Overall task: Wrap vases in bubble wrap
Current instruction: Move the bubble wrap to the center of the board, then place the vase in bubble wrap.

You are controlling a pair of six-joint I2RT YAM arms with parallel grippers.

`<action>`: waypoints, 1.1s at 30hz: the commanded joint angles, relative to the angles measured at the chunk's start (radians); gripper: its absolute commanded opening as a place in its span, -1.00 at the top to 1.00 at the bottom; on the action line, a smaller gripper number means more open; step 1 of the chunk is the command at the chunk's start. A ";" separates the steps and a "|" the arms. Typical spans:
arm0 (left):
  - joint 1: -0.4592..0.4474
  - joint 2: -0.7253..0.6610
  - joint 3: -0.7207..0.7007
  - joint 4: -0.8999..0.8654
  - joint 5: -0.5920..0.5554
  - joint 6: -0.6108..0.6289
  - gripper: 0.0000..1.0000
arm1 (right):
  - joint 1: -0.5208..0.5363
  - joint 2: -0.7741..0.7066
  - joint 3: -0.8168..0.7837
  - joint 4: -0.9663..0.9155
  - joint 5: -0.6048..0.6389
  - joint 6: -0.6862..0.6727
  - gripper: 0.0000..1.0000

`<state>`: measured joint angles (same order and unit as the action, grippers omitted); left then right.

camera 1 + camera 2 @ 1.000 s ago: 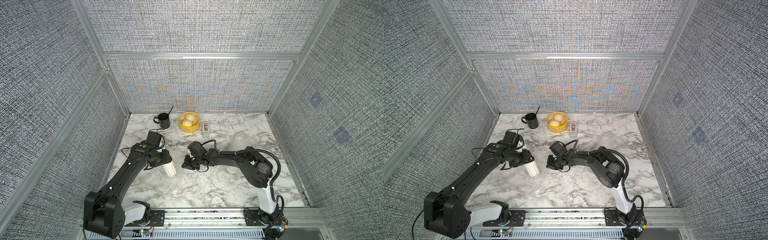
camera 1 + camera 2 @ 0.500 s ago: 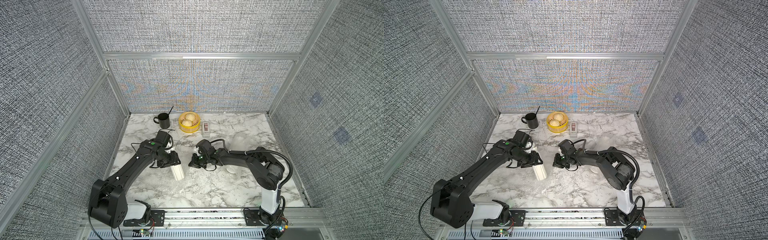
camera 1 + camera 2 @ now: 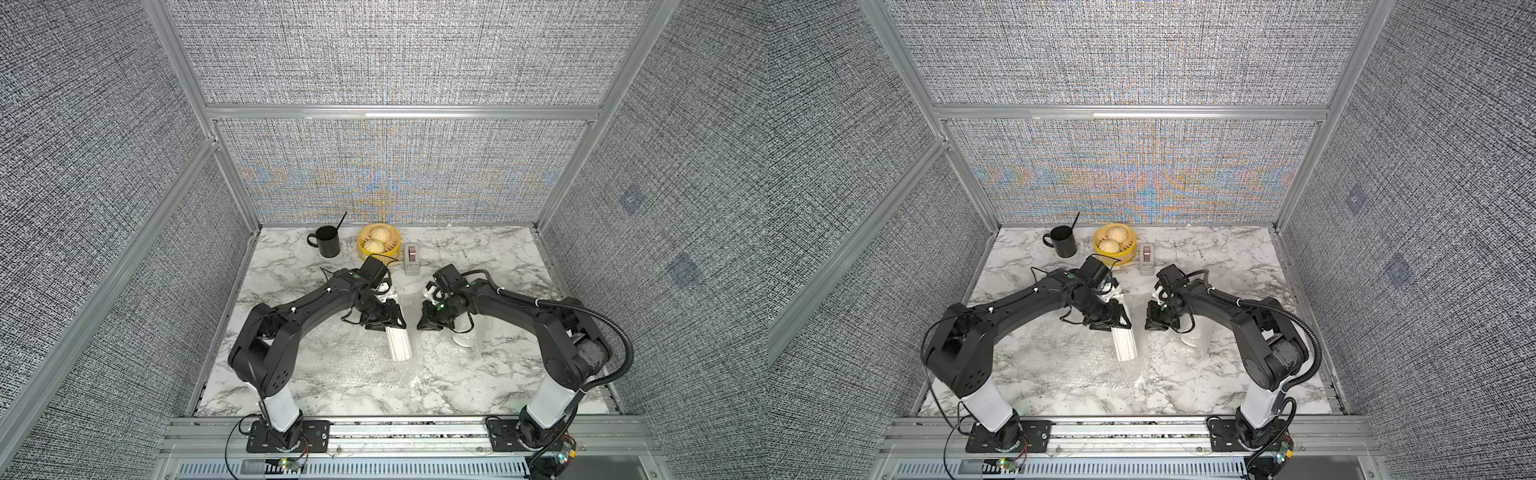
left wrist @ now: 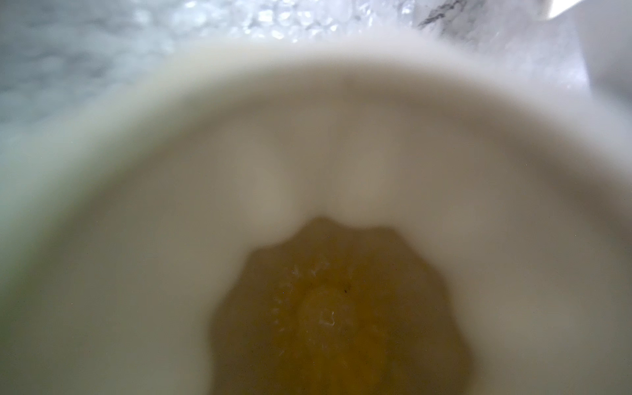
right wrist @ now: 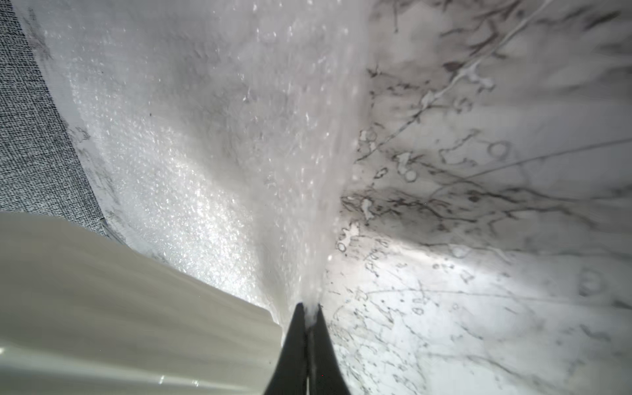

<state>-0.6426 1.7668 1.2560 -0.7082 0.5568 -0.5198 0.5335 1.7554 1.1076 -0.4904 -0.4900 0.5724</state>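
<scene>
Your bench [image 3: 299, 274] is white marble with grey veining. You have a white vase [image 3: 398, 344] with vertical ribs, cream inside with an amber-brown bottom, and clear bubble wrap [image 3: 353, 365] speckled with tiny glossy dots. You also have a black mug [image 3: 327, 242], a yellow basket [image 3: 365, 255] and pale tan buns [image 3: 376, 246]. The left arm [image 3: 307, 303] and right arm [image 3: 511, 303] are black with white base sections; the right fingers [image 5: 297, 342] are black. The walls [image 3: 395, 58] are grey woven fabric.
</scene>
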 commanded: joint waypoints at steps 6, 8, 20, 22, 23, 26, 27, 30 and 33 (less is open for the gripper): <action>-0.029 0.141 0.099 0.080 0.127 -0.014 1.00 | -0.013 0.084 0.084 -0.087 0.054 -0.116 0.95; -0.029 0.172 0.121 0.063 0.126 -0.005 1.00 | -0.014 0.088 0.089 -0.091 0.063 -0.117 0.89; -0.006 0.262 0.142 0.019 0.070 0.030 0.47 | -0.018 0.028 0.100 -0.165 0.180 -0.147 0.46; -0.006 0.266 0.144 0.023 0.068 0.028 0.43 | -0.018 0.026 0.105 -0.178 0.183 -0.155 0.43; -0.006 0.264 0.141 0.031 0.068 0.026 0.41 | -0.018 0.027 0.110 -0.190 0.191 -0.159 0.42; -0.005 0.268 0.143 0.024 0.051 0.034 0.29 | -0.016 0.029 0.113 -0.206 0.209 -0.169 0.39; -0.004 0.271 0.142 0.023 0.047 0.035 0.25 | -0.015 0.033 0.115 -0.209 0.209 -0.169 0.38; 0.001 0.280 0.148 0.010 0.026 0.040 0.15 | -0.009 0.054 0.137 -0.241 0.251 -0.177 0.37; 0.007 0.278 0.147 0.014 0.011 0.040 0.05 | 0.002 0.059 0.146 -0.243 0.286 -0.170 0.31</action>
<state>-0.6392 2.0342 1.4052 -0.6811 0.7475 -0.5285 0.5285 1.8111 1.2427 -0.7006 -0.2565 0.4091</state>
